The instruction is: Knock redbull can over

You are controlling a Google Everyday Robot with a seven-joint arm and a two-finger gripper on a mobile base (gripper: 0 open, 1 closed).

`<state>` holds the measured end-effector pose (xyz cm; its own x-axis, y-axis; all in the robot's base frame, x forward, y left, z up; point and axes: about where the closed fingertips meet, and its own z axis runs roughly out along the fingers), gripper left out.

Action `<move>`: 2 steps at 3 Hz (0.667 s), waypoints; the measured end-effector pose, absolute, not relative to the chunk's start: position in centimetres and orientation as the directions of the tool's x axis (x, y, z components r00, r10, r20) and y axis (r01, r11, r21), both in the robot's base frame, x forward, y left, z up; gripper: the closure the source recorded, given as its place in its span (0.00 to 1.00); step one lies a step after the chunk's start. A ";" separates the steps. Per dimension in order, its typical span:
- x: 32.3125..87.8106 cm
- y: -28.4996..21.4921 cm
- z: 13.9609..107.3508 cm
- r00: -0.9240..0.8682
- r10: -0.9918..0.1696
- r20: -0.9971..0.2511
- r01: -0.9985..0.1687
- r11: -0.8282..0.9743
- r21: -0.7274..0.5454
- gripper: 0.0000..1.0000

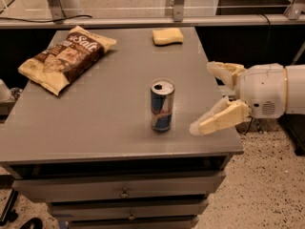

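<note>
Gaping wide, the end effector point(203, 98) flanks the upright redbull can point(162, 105); chip bag point(66, 57) and sponge point(167, 36) behind.

The gripper point(204, 98) hovers spread at the table's point(105, 123) right edge, its arm point(295, 89) cut off at right, the bottom drawer point(128, 221) cut off below.

Viewpoint: high over the front edge of the grey table point(95, 132), tilted down and facing across it to the far rail point(133, 22).
Closeness: near (tabletop fills most of the width).
Right edge: gripper point(201, 98) enters here, fingers spread, just beside the redbull can point(162, 105).
</note>
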<state>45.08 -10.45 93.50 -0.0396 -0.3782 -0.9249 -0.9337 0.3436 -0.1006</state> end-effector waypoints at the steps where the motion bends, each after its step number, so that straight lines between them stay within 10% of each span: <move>1: 45.1 -10.4 93.5 -0.037 -0.379 -0.924 -0.933 0.343 -0.103 0.00; 2: 46.2 -9.3 92.9 0.006 -0.371 -0.929 -0.933 0.333 -0.139 0.00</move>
